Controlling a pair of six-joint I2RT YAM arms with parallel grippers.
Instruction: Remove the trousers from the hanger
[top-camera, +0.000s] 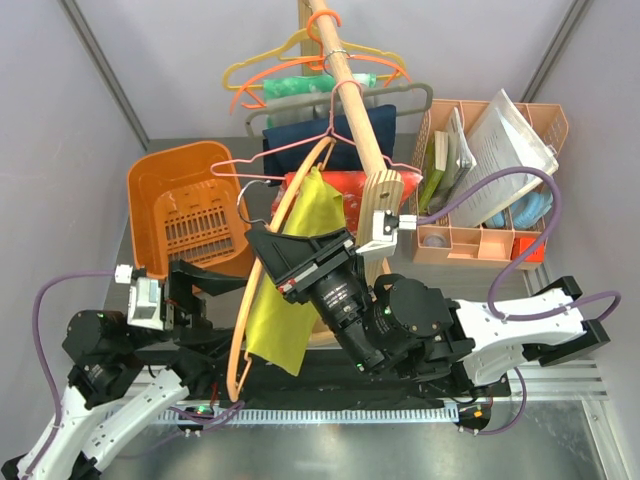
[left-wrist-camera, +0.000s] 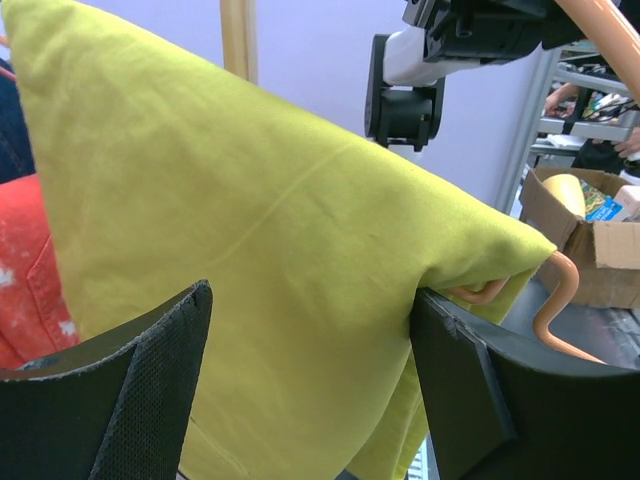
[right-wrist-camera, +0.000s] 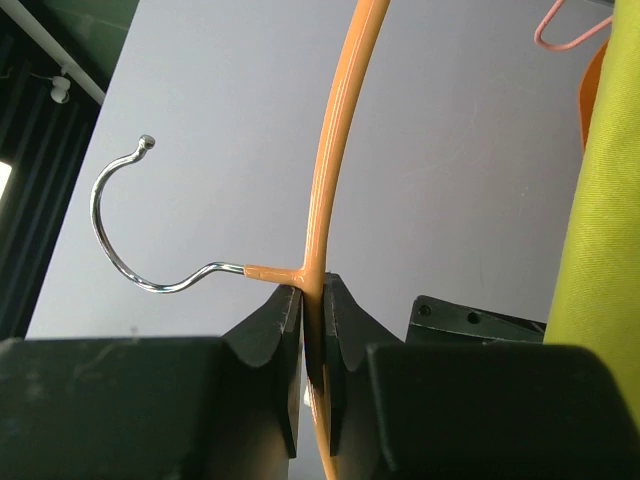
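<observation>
Fig. Counted items, both wrist views and top view.
- One hanger (top-camera: 238, 345), tilted.
- My right gripper (right-wrist-camera: 313, 300): two fingers clamped on hanger's orange rim; single metal hook (right-wrist-camera: 115, 235) branches off toward 9 o'clock just above grip.
- One pair of trousers (left-wrist-camera: 260, 220), draped over hanger, centre of top view.
- My left gripper (left-wrist-camera: 312, 300): two fingers apart, trousers between; contact unclear.
- One orange basket (top-camera: 185, 215) at 10 o'clock of trousers.
- One compartment tray (top-camera: 490, 258) at 2 o'clock.

Trousers (top-camera: 295, 285): draped over the hanger (right-wrist-camera: 335, 130), hanging between both arms.
Hanger: clamped in the right gripper (right-wrist-camera: 313, 300), right beside its hook (right-wrist-camera: 147, 143).
Left gripper (left-wrist-camera: 310, 300): straddling the trousers, a finger each side.
Basket (top-camera: 160, 185): left of the hanger.
Rail (top-camera: 352, 95): behind it all.
</observation>
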